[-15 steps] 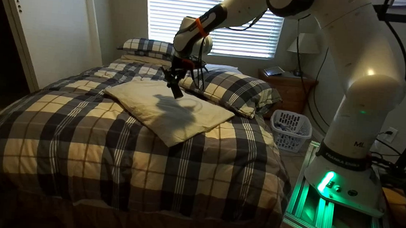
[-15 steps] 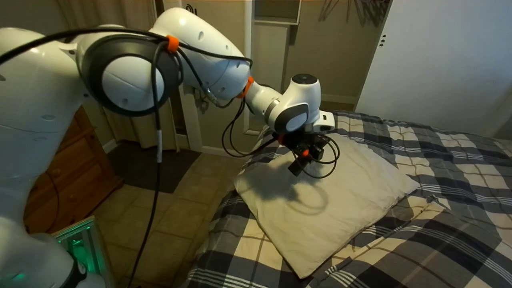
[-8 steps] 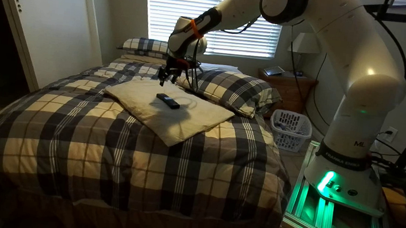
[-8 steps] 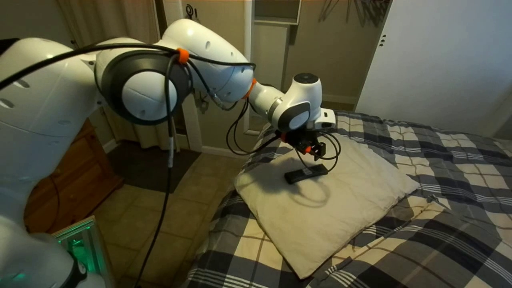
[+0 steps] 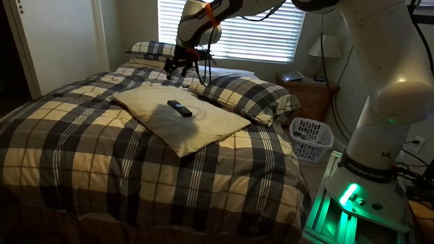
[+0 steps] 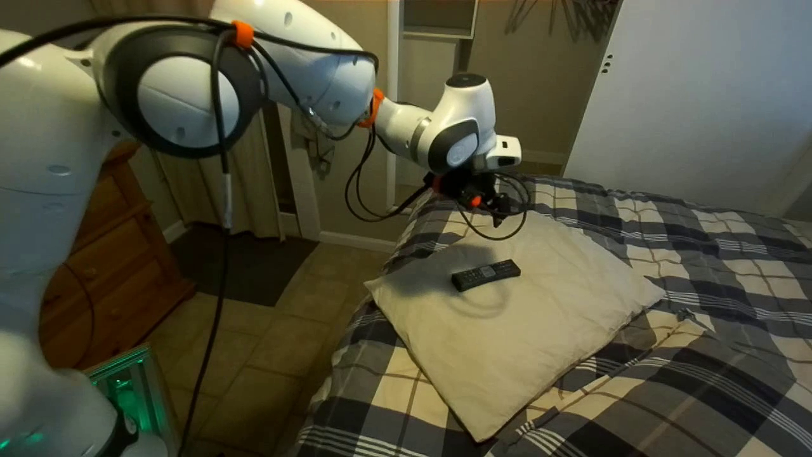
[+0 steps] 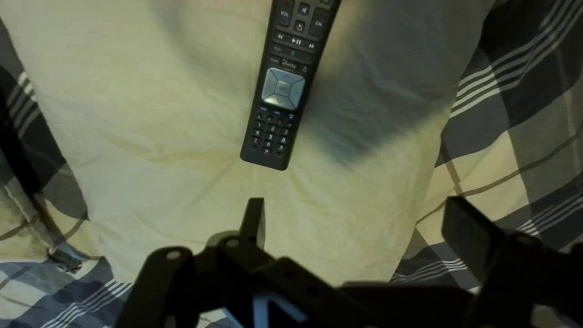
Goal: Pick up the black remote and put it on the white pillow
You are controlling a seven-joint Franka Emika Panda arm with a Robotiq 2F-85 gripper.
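- In an exterior view, a white door panel (image 5: 52,10) fills the upper left of the frame, beside a dark opening at the left edge.
- A bed cover (image 5: 88,173), checked in dark, grey and cream, spreads from the lower left across the lower center and drops over the near side of the bed.
- The far plaid pillow (image 5: 144,47) lies at the upper left of center, its right end behind the pincer's arm.
- The pincer (image 5: 176,75) hangs just left of center in the upper half, over the bed. It is wide: in the wrist view its fingers (image 7: 469,237) stand at the bottom of the frame with a broad gap between them, pale fabric showing through.
- The black remote (image 5: 179,108) lies on the white pillow (image 5: 143,99), keys up, near the middle of the frame, below the pincer and apart from it. Both exterior views show it slanting, with a soft shadow around it; in the wrist view it sits at upper center, tilted, its far end cut off by the top edge.
- The near plaid pillow (image 5: 243,96) rests right of center, just behind the white pillow.
- A window (image 5: 264,39) with blinds lights the upper center.
- A white laundry basket (image 5: 311,153) stands right of the bed, a pale lamp (image 5: 331,49) higher up.
- The white arm (image 5: 383,130) rises at the right, a green light (image 5: 348,193) glowing on its base.
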